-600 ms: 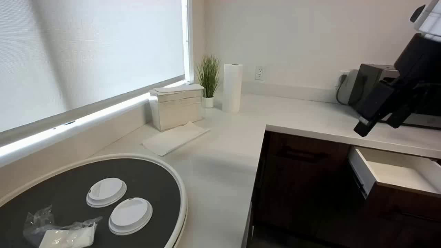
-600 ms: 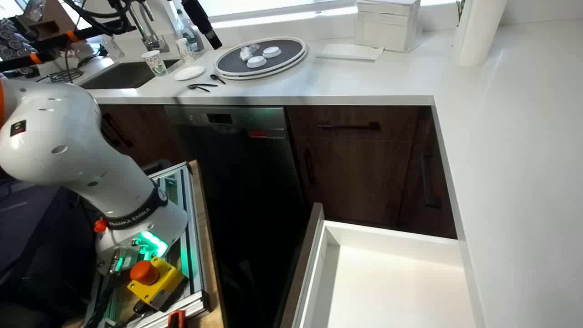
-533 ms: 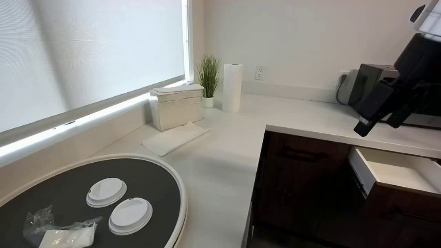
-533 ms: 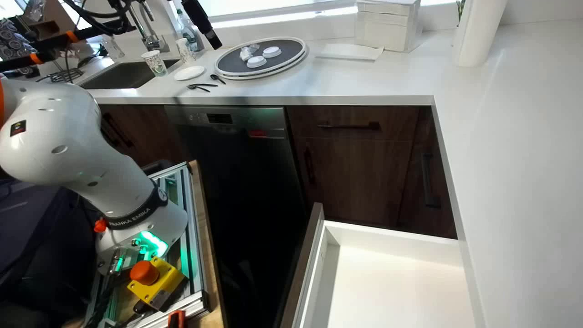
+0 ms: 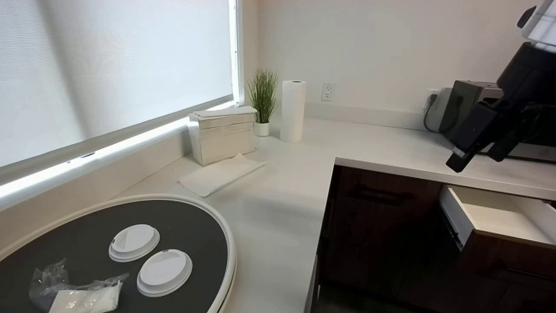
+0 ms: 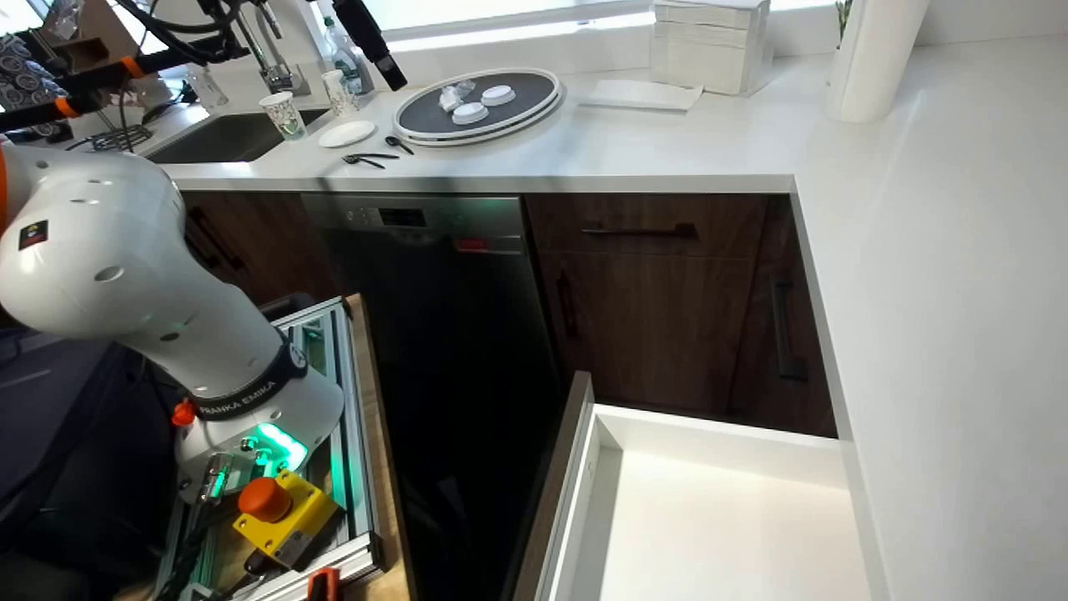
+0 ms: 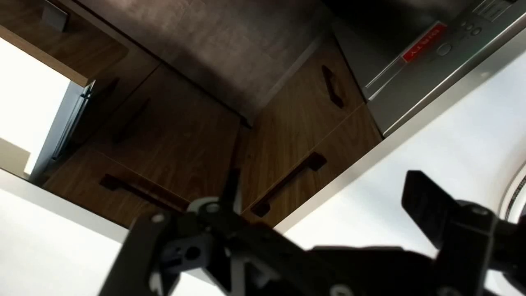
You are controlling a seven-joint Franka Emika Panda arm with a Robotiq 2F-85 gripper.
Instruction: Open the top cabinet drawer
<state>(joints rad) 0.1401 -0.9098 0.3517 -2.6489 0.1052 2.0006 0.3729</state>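
Note:
The top cabinet drawer stands pulled out, with its white inside showing. In an exterior view the drawer (image 5: 506, 215) is at the right below the counter. In an exterior view the drawer (image 6: 734, 517) is at the bottom, its brown front to the left. In the wrist view the drawer (image 7: 33, 98) is at the left edge. My gripper (image 5: 478, 160) is apart from the drawer and hangs above counter height. In the wrist view the gripper (image 7: 322, 185) has its two fingers spread wide with nothing between them. It also shows partly in an exterior view (image 6: 388, 73).
A neighbouring shut drawer (image 6: 638, 221) has a dark bar handle. The white counter (image 6: 692, 150) bears a round turntable (image 6: 534, 75), a paper stack (image 6: 709, 46) and a paper roll (image 5: 293, 113). A dark appliance (image 5: 469, 104) stands at the back right. A dishwasher (image 6: 425, 334) faces the arm.

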